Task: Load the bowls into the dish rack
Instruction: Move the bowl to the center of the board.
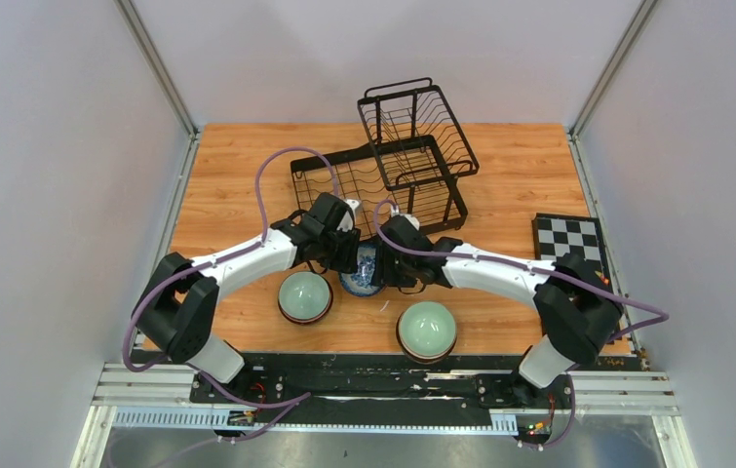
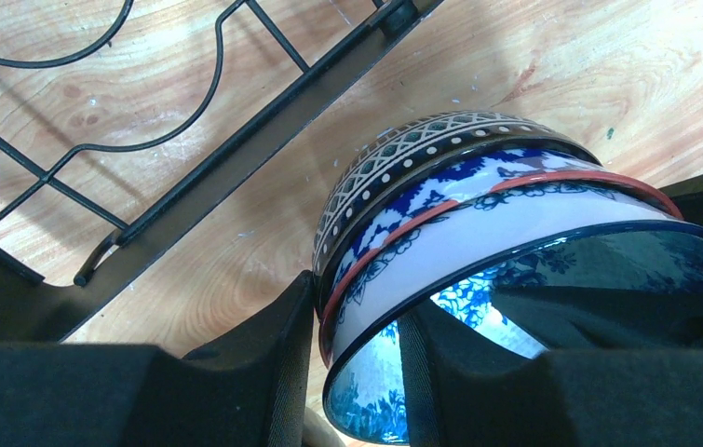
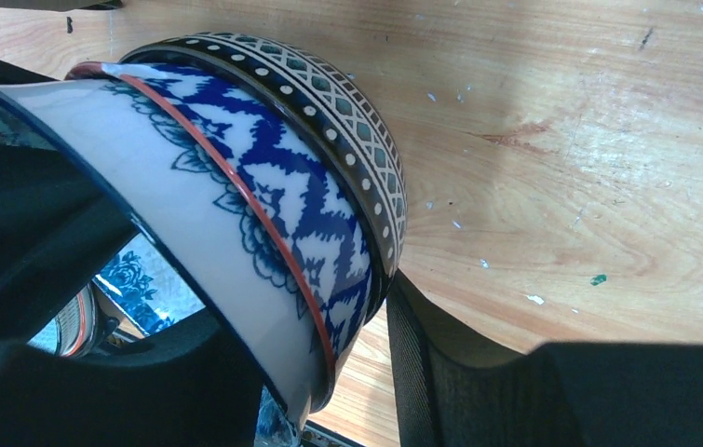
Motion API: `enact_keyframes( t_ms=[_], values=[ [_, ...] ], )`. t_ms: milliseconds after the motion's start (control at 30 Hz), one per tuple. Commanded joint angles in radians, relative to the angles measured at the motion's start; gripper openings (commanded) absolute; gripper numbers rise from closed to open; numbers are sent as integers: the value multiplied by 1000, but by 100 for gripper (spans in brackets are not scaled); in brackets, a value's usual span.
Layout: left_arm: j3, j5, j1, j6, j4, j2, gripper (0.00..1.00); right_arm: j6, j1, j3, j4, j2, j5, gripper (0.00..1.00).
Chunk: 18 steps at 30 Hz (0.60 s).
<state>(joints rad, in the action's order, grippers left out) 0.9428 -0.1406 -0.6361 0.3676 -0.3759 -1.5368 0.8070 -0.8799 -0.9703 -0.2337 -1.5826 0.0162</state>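
On the table [image 1: 500,166], blue-and-white bowls [image 3: 236,196] nest inside a dark-banded bowl [image 3: 347,130].

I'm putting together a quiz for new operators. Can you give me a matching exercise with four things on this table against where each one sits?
Things:
1 dish rack
2 checkered board
3 blue-and-white bowl stack
4 nearest green bowl

Places:
A between the left gripper and right gripper
B at the back, middle
C near edge, right of middle
D far right side

Pairs: 1-B, 2-D, 3-A, 4-C
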Motion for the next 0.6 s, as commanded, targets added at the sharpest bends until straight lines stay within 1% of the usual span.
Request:
enact_keyframes(
  t_ms=[0, 100, 233, 333, 567],
  values=[
    [-18, -107, -39, 14, 56, -72, 31, -22, -2, 13, 41, -65, -1, 32],
    [-23, -142, -39, 21, 70, -71, 23, -17, -1, 30, 65, -52, -45, 17],
    [-31, -189, -39, 35, 86, -58, 12, -17, -2, 35, 75, -33, -66, 4],
    [-39, -221, -39, 45, 98, -40, 0, -19, -2, 38, 76, -11, -77, 3],
    [-50, -281, -39, 69, 114, 14, 0, -14, -1, 47, 96, 39, -109, 3]
  ],
)
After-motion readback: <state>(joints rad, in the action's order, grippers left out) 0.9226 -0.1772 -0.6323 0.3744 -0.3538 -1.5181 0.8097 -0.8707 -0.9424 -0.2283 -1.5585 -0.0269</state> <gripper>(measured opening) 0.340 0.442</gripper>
